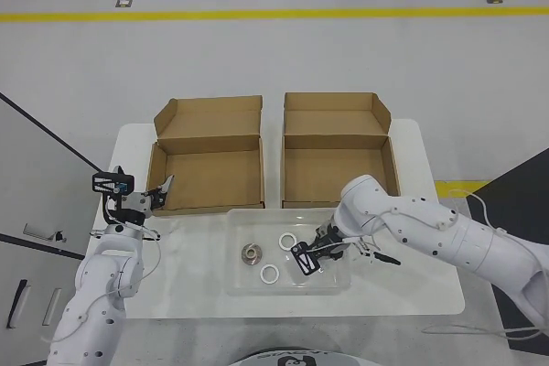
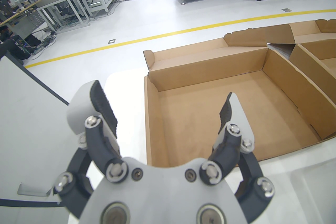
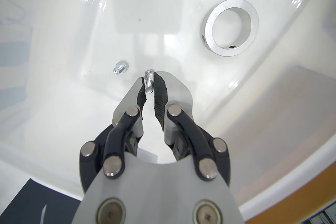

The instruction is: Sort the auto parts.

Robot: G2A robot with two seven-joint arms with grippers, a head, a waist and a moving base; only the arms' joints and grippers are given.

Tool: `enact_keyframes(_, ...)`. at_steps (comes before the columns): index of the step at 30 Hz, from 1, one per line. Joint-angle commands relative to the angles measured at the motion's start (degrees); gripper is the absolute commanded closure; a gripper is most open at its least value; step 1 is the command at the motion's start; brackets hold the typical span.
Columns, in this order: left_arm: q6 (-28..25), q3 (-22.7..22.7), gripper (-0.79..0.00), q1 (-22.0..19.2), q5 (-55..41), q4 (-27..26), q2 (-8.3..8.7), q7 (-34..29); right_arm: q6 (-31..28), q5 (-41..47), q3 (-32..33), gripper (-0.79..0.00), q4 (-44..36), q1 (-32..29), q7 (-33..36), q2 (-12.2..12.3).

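Jaws: your right gripper [image 3: 149, 88] is clamping a small bolt [image 3: 148, 83] across its shank; your left gripper [image 2: 164, 100] is hanging spread wide and holding nothing, by the near edge of the cardboard box [image 2: 210, 64].
Where: the bolt is sitting low in the white tray [image 3: 78, 12], just beside a second bolt [image 3: 120, 67] and near a metal ring [image 3: 230, 26].
Handling: you are probably dealing with light, stiff, slick steel that may be prone to pivoting.
Hold: gripping mid-shank, below the head, is looking safest.
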Motion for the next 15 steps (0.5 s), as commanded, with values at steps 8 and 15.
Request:
enact_keyframes(8,0.0,0.0,-0.785,0.0,0.0,0.0,0.0,0.0,0.0,4.43,0.0,0.0,-0.77,3.05,-0.01,0.94)
enact_keyframes(15,0.0,0.0,-0.785,0.0,0.0,0.0,0.0,0.0,0.0,11.92,0.0,0.0,-3.42,6.27,-0.01,3.87)
